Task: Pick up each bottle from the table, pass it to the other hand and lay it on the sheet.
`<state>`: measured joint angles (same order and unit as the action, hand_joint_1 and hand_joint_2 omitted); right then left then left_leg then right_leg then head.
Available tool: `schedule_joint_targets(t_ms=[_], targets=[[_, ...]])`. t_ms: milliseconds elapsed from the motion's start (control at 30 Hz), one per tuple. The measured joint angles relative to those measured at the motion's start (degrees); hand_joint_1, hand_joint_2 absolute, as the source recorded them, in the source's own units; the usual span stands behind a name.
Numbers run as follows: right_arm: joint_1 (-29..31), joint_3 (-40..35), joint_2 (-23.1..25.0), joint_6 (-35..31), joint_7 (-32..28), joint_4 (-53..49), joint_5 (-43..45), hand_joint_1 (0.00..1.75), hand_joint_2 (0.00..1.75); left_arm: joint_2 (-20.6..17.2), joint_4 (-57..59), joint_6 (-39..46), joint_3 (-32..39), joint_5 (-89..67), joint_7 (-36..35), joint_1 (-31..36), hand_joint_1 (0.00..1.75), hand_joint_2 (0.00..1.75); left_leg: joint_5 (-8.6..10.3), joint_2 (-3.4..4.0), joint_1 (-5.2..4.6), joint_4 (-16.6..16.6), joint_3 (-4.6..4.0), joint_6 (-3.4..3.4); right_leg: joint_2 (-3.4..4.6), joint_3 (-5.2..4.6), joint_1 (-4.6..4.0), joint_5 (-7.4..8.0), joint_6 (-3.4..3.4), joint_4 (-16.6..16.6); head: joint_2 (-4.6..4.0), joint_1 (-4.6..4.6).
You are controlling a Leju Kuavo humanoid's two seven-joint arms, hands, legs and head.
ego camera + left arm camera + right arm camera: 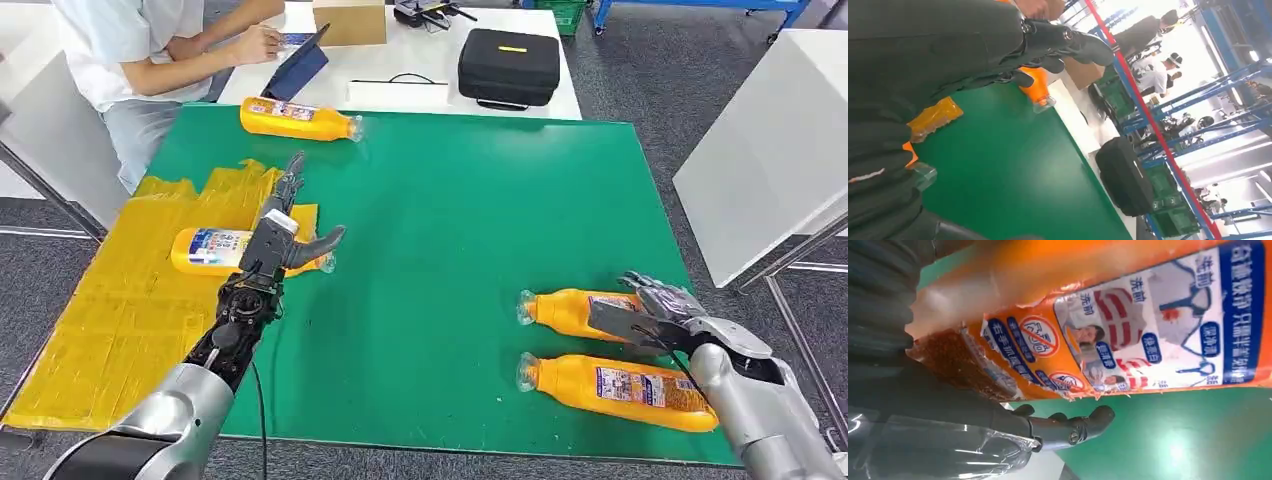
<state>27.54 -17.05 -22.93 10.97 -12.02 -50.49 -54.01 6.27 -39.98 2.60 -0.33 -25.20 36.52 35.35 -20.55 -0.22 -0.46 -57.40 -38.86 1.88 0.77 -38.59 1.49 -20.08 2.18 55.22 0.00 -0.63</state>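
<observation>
Head view, four bottles (296, 118), one sheet (120, 300)

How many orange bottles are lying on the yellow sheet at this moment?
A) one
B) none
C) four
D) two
A: in the head view only one orange bottle lies on the yellow sheet, beside the left hand; the far bottle and the two bottles near the right hand and, lie on the green mat.
</observation>
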Motion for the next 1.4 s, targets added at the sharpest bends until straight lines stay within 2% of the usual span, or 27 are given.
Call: schedule_joint_targets(t_ms=[33,67,100,300,567,767,900,1000,1167,1233,1400], targets=[[0.18,-0.04,0.09,-0.09,0.0,0.26,0.0,0.14,1.75,0.0,0.07,0.0,0.0,0.0,0.0,-0.01,0.0,1.75,0.0,0.0,0.0,0.0,0.0,0.0,0.0,0.0,0.0,0.0,0.0,0.0,0.0,0.0],[0.32,-0.09,0.15,-0.15,0.0,0.5,0.0,1.43,1.75,0.0,0.11,0.0,0.0,0.0,0.0,0.0,0.0,1.75,0.0,0.0,0.0,0.0,0.0,0.0,0.0,0.0,0.0,0.0,0.0,0.0,0.0,0.0],[0.53,-0.11,0.24,-0.17,0.0,0.81,0.0,1.71,1.75,0.0,0.13,0.0,-0.02,0.02,0.0,0.0,0.0,1.75,0.0,0.0,0.0,0.0,0.0,0.0,0.0,0.0,0.0,0.0,0.0,0.0,0.0,0.02],[2.09,-0.92,1.12,-2.28,0.26,3.45,-1.31,1.75,1.75,0.0,0.28,0.11,-0.04,0.48,-0.07,-0.01,0.0,1.75,0.0,0.0,0.0,0.0,0.0,0.0,0.0,0.0,0.0,0.0,0.0,0.0,0.0,0.0],[2.84,-0.44,4.0,-9.79,4.44,5.38,-1.88,1.75,1.75,0.0,0.31,0.48,-0.04,0.79,-1.14,-0.5,0.0,1.75,0.03,0.0,0.0,0.0,-0.01,0.03,0.0,0.0,0.0,0.04,0.05,0.0,0.0,0.0],[2.89,1.36,5.75,-9.31,4.65,4.65,0.16,1.75,1.75,0.0,0.3,0.11,-0.04,0.79,-1.99,-0.72,0.0,1.75,0.03,-0.01,0.0,0.0,-0.03,0.03,0.0,-0.01,0.0,0.04,0.05,0.01,0.0,0.0],[3.0,3.06,6.76,-8.9,2.73,2.86,5.73,1.75,1.75,0.0,0.31,-0.17,-0.02,1.22,-2.12,-0.82,0.0,1.75,0.02,0.0,-0.01,0.0,-0.06,0.03,0.0,0.0,0.01,0.04,0.05,0.01,0.0,0.0],[3.93,5.57,9.04,-11.62,1.38,1.31,13.53,1.75,1.75,0.0,0.28,-1.28,0.0,2.33,-2.62,-1.0,0.0,1.75,0.03,0.03,-0.01,0.0,-0.05,0.03,0.02,-0.02,0.01,0.04,0.05,0.01,0.0,0.0],[7.54,9.79,14.12,-13.9,-1.66,0.96,25.71,1.75,1.75,0.0,2.3,-9.23,0.61,7.39,-10.08,0.74,0.0,1.75,0.16,0.03,0.04,0.0,-0.04,0.04,0.0,-0.06,-0.03,0.06,0.04,0.01,0.0,0.0],[8.57,10.29,16.17,-14.32,-2.88,1.33,28.26,1.75,1.75,0.0,3.43,-12.89,0.59,8.52,-10.58,1.88,0.0,1.75,0.17,0.03,0.06,0.0,-0.04,0.03,0.0,-0.05,-0.06,0.07,0.04,0.02,0.0,0.0],[9.89,10.69,20.34,-14.58,-4.37,3.47,30.9,1.75,1.75,0.68,4.15,-15.69,-0.46,8.33,-11.23,3.33,0.0,1.75,0.17,0.03,0.05,0.0,-0.04,0.03,0.0,-0.05,-0.05,0.07,0.04,0.02,0.0,-0.02]])
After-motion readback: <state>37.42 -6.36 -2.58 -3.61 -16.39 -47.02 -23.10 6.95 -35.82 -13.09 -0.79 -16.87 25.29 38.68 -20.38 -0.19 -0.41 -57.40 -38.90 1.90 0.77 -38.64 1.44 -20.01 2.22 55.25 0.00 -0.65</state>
